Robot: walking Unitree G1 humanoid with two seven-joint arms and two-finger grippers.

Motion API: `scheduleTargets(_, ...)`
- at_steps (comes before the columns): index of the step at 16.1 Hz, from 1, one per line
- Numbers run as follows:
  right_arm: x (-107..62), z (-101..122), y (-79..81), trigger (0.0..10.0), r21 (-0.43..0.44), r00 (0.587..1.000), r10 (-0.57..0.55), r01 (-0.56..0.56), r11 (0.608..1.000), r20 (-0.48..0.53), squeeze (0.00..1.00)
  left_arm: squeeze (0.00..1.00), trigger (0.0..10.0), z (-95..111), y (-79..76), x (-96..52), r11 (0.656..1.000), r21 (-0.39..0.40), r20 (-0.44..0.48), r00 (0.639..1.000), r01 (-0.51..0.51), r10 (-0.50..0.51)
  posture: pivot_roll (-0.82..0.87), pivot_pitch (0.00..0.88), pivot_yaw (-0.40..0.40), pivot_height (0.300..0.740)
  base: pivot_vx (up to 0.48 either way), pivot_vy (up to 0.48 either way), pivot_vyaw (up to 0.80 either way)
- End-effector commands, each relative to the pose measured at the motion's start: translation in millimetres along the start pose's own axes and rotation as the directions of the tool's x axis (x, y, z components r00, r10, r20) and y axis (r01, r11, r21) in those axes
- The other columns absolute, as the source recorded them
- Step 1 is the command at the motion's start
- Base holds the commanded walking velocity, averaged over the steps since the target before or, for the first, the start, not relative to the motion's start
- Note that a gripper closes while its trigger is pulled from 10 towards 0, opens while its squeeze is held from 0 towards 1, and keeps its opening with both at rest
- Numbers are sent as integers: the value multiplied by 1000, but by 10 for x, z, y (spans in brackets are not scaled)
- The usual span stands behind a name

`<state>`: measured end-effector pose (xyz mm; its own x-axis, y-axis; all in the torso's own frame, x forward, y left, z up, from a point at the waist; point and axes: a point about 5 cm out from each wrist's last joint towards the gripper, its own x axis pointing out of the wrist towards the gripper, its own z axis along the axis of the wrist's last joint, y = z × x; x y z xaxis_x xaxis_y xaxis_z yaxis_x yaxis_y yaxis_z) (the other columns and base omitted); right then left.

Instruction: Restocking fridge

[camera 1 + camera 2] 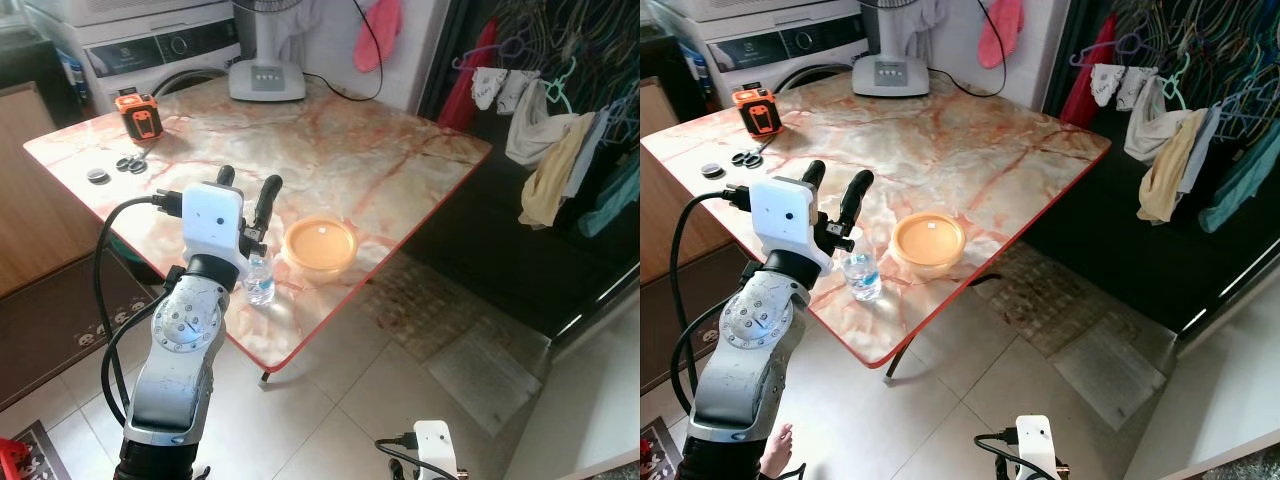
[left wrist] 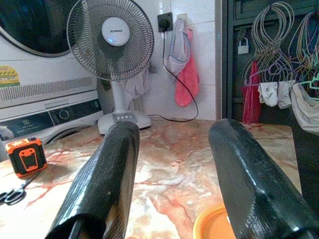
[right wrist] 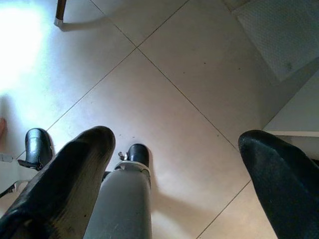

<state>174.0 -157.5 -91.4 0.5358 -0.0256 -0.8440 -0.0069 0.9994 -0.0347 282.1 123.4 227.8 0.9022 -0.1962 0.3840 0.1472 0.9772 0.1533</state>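
A small clear water bottle (image 1: pixel 260 280) with a blue label stands near the front edge of the marble table (image 1: pixel 330 140). An orange lidded container (image 1: pixel 320 244) sits just to its right. My left gripper (image 1: pixel 248 186) is raised above and slightly behind the bottle, open, with nothing between its fingers (image 2: pixel 102 184). In the left wrist view the orange container (image 2: pixel 215 225) peeks in below the open fingers. My right gripper (image 3: pixel 174 164) hangs low over the floor tiles, open and empty; its wrist housing (image 1: pixel 436 450) shows at the bottom of the head views.
On the far part of the table stand a white fan (image 1: pixel 266 60), an orange tape measure (image 1: pixel 138 114), scissors (image 1: pixel 132 162) and a small round cap (image 1: pixel 97 176). A washing machine (image 1: pixel 150 50) is behind. Clothes on hangers (image 1: pixel 560 130) fill the right side. Tiled floor lies before the table.
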Motion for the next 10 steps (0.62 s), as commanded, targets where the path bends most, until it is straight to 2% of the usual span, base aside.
scheduleTargets(1, -2, -13, -19, 10000, -2, 1000, -7, 7, 1000, -3, 0, 0, 10000, 65, -31, 1, 1000, -6, 32, 999, 20, -19, -33, 0, -59, 740, 0, 0, 0)
scheduleTargets(3, -2, -14, -20, 10000, -5, 1000, -7, 7, 1000, -4, 0, 0, 10000, 64, -25, -3, 1000, -5, 30, 999, 18, -18, -33, 0, -59, 740, 0, 0, 0)
scheduleTargets(10, -1, -3, -28, 10000, -18, 1000, -3, 3, 1000, -2, 0, 0, 10000, 55, -15, -14, 1000, 9, 22, 1000, 14, -14, -26, 6, -60, 740, 208, 0, 0)
